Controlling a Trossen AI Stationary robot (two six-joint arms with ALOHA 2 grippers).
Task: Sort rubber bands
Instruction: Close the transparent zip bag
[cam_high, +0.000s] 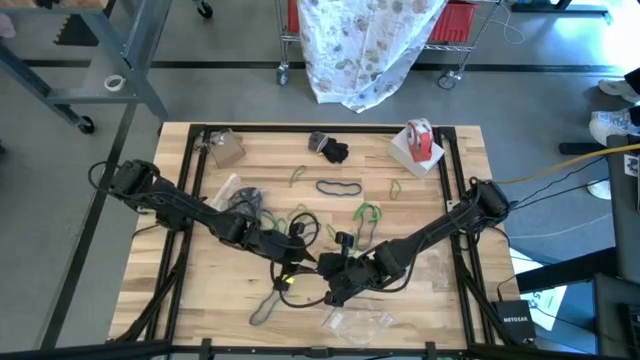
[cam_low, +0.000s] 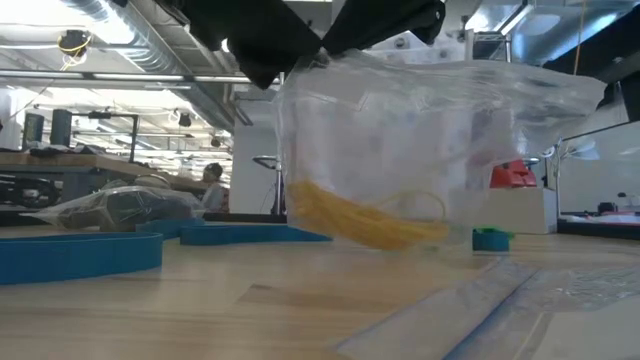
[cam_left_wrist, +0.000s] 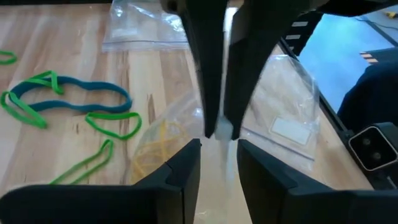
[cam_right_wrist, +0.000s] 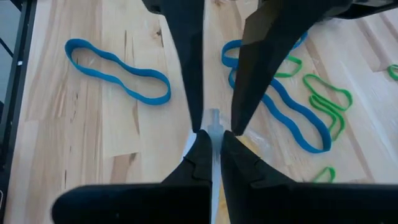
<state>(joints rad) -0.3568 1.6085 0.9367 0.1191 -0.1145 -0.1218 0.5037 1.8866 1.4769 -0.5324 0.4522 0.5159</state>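
A clear plastic bag (cam_low: 430, 150) with tan-yellow rubber bands (cam_low: 360, 222) in its bottom hangs above the table's near middle. My right gripper (cam_right_wrist: 213, 152) is shut on the bag's upper edge. My left gripper (cam_left_wrist: 219, 165) faces it from the other side with a narrow gap, its fingers on either side of the same edge; I cannot tell whether they touch it. In the high view the two grippers meet nose to nose (cam_high: 318, 268). Loose teal-blue (cam_right_wrist: 118, 70) and green (cam_right_wrist: 326, 99) rubber bands lie flat on the wood around them. My right gripper pinches the clear bag's upper edge (cam_right_wrist: 213, 121) between its two fingers. The bag is lifted clear and hangs below the fingers, with the tan-yellow bands sagging in its bottom (cam_low: 360, 222).
Another clear bag (cam_high: 358, 320) lies at the near edge, and a bag holding dark bands (cam_high: 240, 197) sits left of centre. A red-and-white tape roll (cam_high: 420, 138) stands on a white box at the far right. A black clump (cam_high: 331, 150) lies at the far middle. A greyish band (cam_high: 266, 308) lies near left.
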